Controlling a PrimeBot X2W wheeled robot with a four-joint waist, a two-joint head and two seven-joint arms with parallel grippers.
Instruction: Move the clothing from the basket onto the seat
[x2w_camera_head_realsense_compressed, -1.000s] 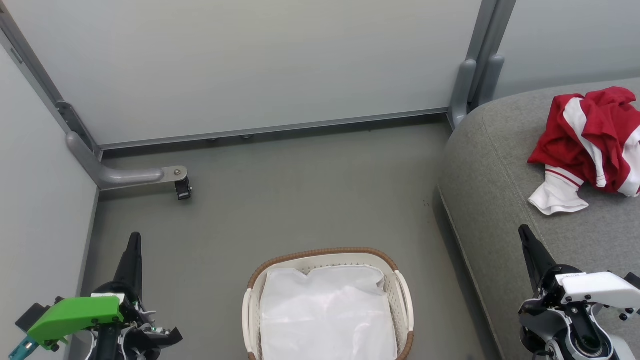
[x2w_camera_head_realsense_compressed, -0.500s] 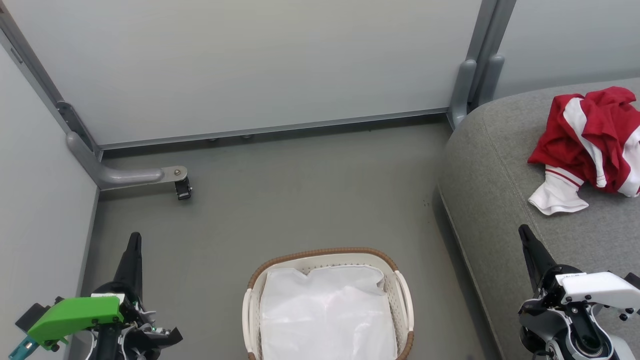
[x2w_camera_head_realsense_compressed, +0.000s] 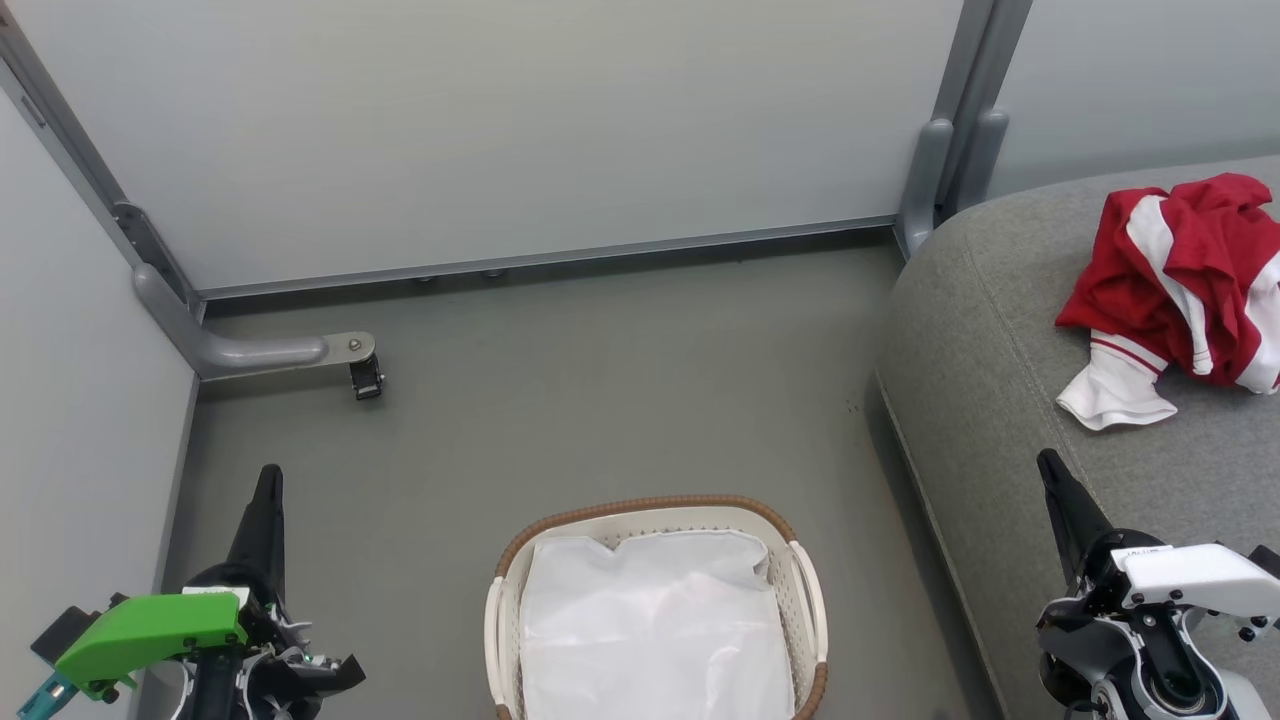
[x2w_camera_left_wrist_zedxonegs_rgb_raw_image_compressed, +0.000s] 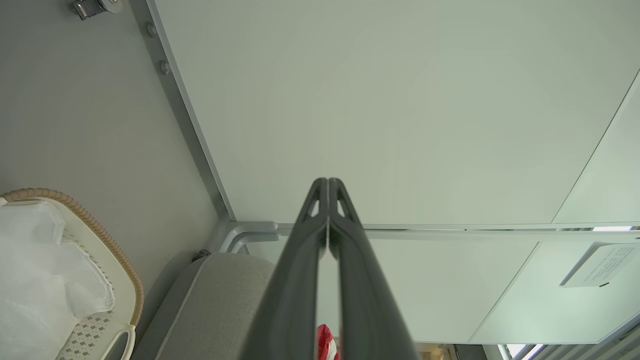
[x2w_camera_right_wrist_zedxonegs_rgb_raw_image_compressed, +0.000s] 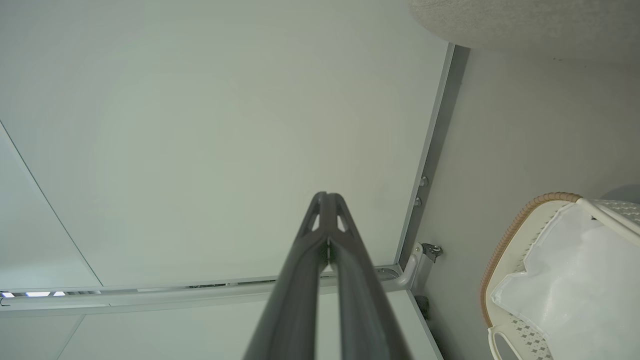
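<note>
Grey floor (x2w_camera_head_realsense_compressed: 600, 380) open beyond basket (x2w_camera_head_realsense_compressed: 640, 503) rim.

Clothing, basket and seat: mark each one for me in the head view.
clothing (x2w_camera_head_realsense_compressed: 1225, 260), head view, red fabric in the middle of the heap
basket (x2w_camera_head_realsense_compressed: 650, 503), head view, far side of its brown rim
seat (x2w_camera_head_realsense_compressed: 980, 340), head view, bare grey cushion left of the clothing

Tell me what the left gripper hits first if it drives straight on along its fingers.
Probably the pale wall panel: the shut left gripper points at it with nothing showing between, though the depth is hard to judge.
</note>
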